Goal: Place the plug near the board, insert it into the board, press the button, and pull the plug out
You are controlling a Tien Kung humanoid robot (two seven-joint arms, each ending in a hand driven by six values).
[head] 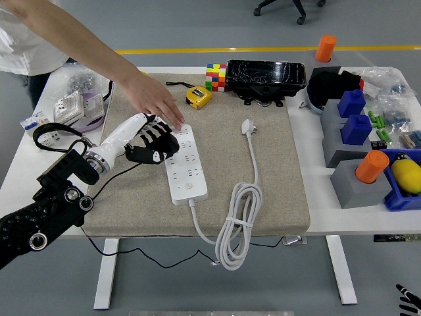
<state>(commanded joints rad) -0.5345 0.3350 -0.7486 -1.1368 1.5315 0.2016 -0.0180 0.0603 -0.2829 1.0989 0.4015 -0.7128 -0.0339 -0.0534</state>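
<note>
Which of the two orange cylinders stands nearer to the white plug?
The far orange cylinder by the table's back edge is nearer to the plug; the other orange cylinder stands on a grey block at the right.

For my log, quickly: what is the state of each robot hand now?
Left hand: fingers loosely curled, holding the black cable's plug, at the power strip's left edge.
Right hand: only partly in view.
</note>
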